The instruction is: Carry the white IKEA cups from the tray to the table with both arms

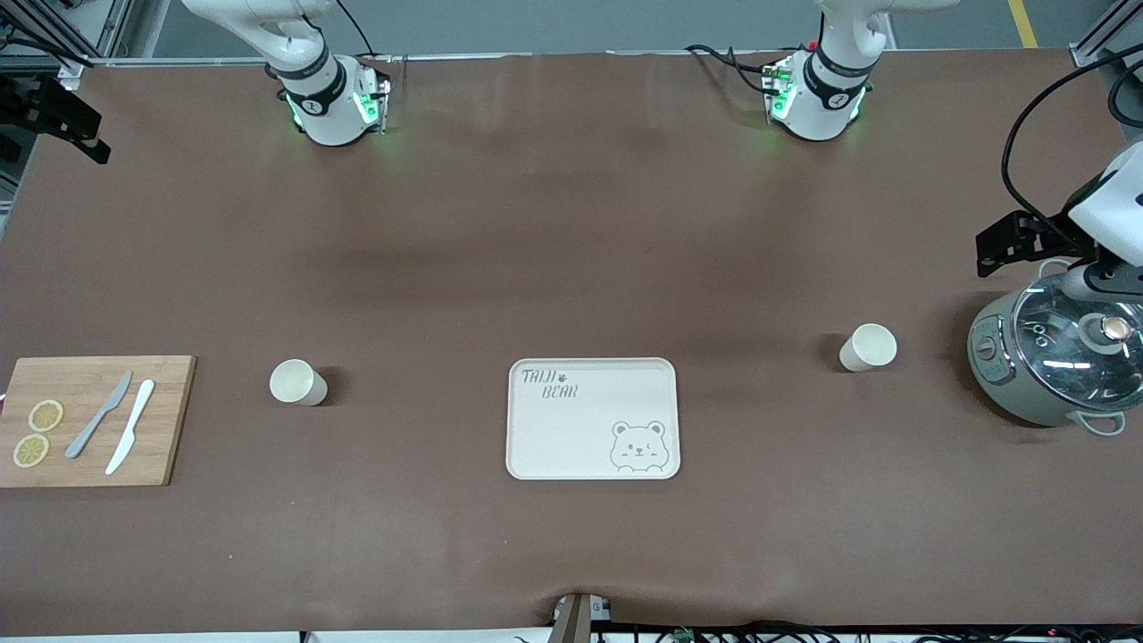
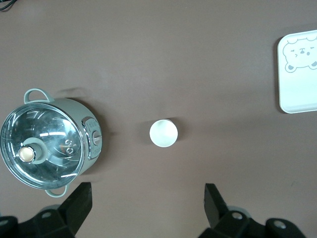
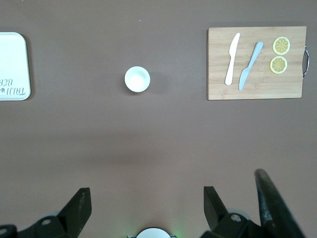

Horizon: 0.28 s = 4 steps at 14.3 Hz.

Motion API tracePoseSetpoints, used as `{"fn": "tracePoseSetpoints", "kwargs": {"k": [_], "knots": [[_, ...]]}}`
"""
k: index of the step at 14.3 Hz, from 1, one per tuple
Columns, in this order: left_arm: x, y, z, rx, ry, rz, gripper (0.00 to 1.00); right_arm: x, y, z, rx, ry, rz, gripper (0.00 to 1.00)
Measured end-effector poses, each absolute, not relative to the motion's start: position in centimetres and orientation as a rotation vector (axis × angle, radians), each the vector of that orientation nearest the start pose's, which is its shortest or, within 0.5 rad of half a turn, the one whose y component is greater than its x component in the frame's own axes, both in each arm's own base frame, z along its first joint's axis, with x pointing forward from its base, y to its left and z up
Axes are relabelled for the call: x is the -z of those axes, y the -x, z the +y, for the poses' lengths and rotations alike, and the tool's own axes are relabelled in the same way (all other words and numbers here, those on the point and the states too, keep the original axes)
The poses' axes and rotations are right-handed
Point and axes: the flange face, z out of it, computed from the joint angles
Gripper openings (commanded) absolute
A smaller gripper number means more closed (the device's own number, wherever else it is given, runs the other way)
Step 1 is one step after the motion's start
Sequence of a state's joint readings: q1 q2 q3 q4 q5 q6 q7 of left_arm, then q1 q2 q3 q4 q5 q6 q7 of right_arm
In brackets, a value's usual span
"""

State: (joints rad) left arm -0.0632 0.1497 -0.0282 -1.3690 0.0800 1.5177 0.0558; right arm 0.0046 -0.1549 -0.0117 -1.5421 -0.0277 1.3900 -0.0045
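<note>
Nearest to the front cam lies the tray (image 1: 593,418), cream, rectangular, w/ a bear drawing and the words "TAIJI BEAR", in the middle of the table (image 1: 571,268). Both cups are a bit farther from the cam than the tray centre, each standing upright on the brown cloth, apart from everything. They are small, plain cream-white, no handle, slightly tapered, round rim. One cup (image 1: 297,382) stands between tray and board (image 1: 94,420), toward the right arm's end. The other cup (image 1: 868,347) stands between tray and cooker (image 1: 1049,362), toward the left arm's end.

Front view shows the board w/ two lemon slices (image 1: 37,431), a grey knife (image 1: 98,415) and a white knife (image 1: 130,438), all at once w/ both cups.

Wrist views look straight down into the cups, so the inside is seen, empty. Left gripper (image 2: 148,201) hovers high over bare cloth near its cup (image 2: 163,133), fingers spread wide, holding nothing; the cooker's glass lid shows here. Right gripper (image 3: 147,204) hovers likewise near its cup (image 3: 137,79), fingers spread, nothing between.
</note>
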Motion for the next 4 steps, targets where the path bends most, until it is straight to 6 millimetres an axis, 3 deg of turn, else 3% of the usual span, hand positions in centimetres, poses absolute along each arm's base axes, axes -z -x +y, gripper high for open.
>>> {"fn": "tracePoseSetpoints", "kwargs": {"k": [4], "knots": [[-62.88,-59.43,-4.16,-0.001,3.058,0.214,1.0,-70.21,-48.38,-0.74,0.003,3.167,0.012,1.0]]}}
